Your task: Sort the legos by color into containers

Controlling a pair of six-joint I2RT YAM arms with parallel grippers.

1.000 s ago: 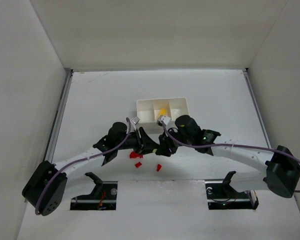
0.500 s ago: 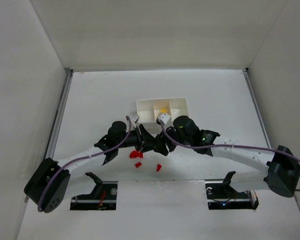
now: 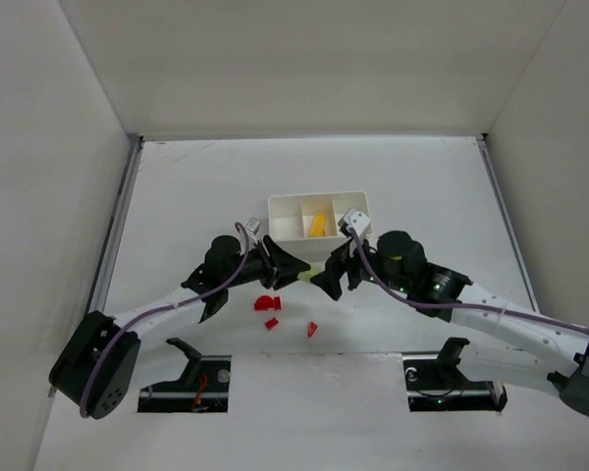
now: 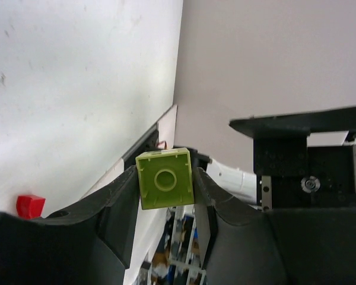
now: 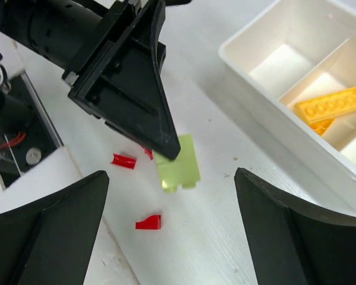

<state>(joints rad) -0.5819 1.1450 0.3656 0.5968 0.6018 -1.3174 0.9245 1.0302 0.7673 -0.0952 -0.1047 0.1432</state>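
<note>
Left tool (image 3: pixel 296 267) clamped on light green lego brick (image 5: pixel 179 166), near the white tray's (image 3: pixel 294 235) near wall, mid-surface. Right tool (image 3: pixel 332 279) spread wide, empty. Red legos (image 3: pixel 267 303) lie toward the surface's near edge.

A white table (image 3: pixel 196 186) sits inside white walls (image 3: pixel 304 69), with 2 metal rails (image 3: pixel 116 216) along its sides.

I can read no writing, number or brand on any feed, neither on the legos (image 4: pixel 165 186) nor on the containers (image 5: pixel 244 80).
</note>
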